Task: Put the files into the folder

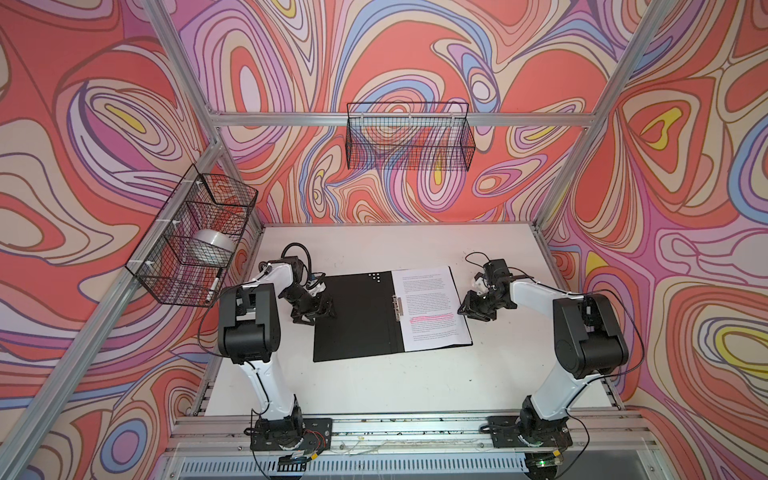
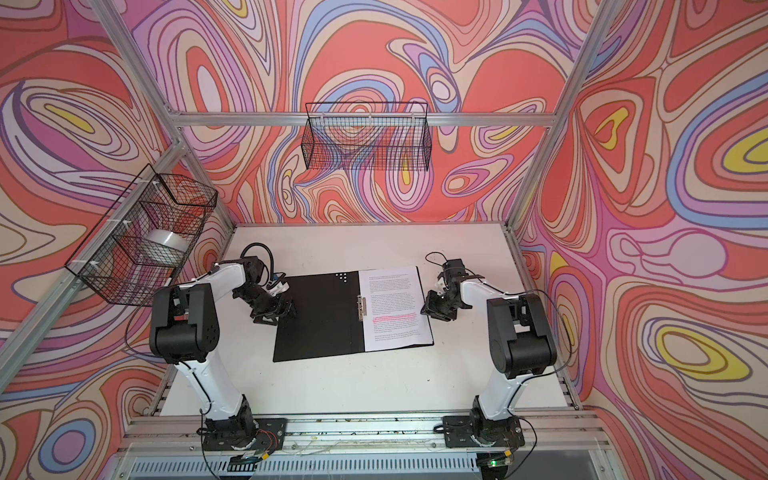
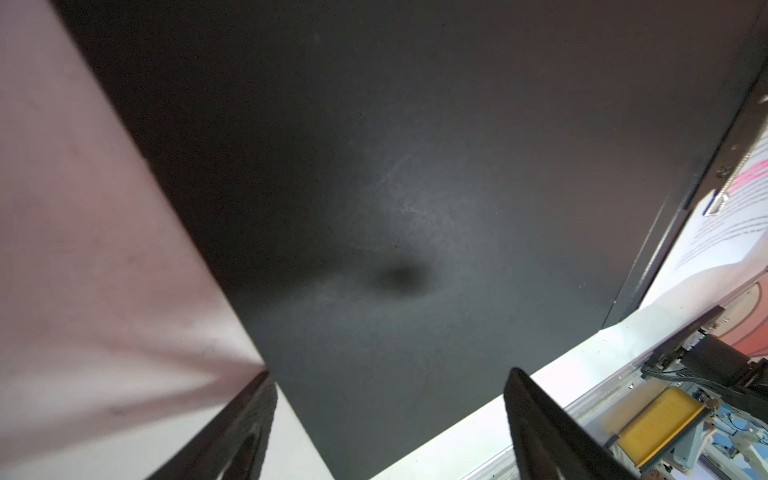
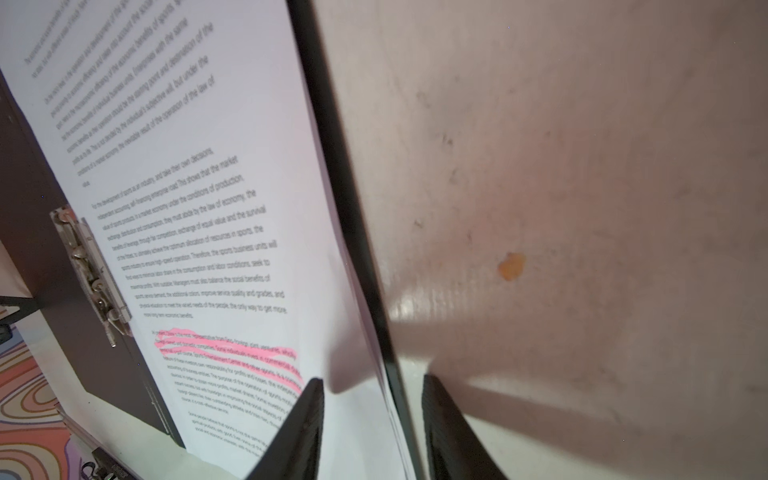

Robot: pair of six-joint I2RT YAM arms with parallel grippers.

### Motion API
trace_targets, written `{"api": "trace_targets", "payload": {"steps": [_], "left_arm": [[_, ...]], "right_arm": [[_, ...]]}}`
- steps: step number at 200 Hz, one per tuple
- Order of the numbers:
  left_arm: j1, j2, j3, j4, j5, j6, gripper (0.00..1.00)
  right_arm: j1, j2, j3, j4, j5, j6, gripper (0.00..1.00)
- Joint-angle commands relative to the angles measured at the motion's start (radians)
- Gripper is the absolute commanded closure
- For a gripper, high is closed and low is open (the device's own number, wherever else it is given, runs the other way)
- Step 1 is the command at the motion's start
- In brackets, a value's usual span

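The right gripper (image 1: 468,309), half open, straddles the right edge of the folder (image 1: 357,316) mid-frame, gripping nothing; the left gripper (image 1: 318,312) gapes empty. The files (image 1: 432,307) look light, floppy, slippery: pinch at an edge.

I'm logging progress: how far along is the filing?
Done: the files lie on the right half of the open folder, beside its metal clip. In hand: nothing; the left gripper is open at the left cover's edge, the right gripper open astride the right edge. Left: likely closing the cover.
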Motion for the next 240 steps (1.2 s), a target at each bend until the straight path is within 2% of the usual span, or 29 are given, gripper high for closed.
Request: {"api": "trace_targets", "payload": {"steps": [1, 21, 127, 173, 240], "left_arm": [[0.002, 0.065, -0.004, -0.029, 0.054, 0.038, 0.15], [0.002, 0.072, 0.004, -0.034, 0.062, 0.044, 0.15], [0.002, 0.072, 0.023, -0.052, 0.068, 0.06, 0.17], [0.002, 0.073, 0.019, -0.058, 0.085, 0.065, 0.17], [0.003, 0.055, 0.038, -0.096, 0.184, 0.092, 0.18]], "right_arm": [[-0.003, 0.002, -0.046, -0.039, -0.016, 0.001, 0.59], [-0.003, -0.006, -0.067, -0.041, -0.04, 0.009, 0.59], [0.009, -0.123, -0.114, -0.125, -0.022, 0.027, 0.59], [0.009, -0.1, -0.111, -0.125, -0.014, 0.018, 0.59], [0.01, -0.092, -0.098, -0.123, -0.011, 0.016, 0.59]]}}
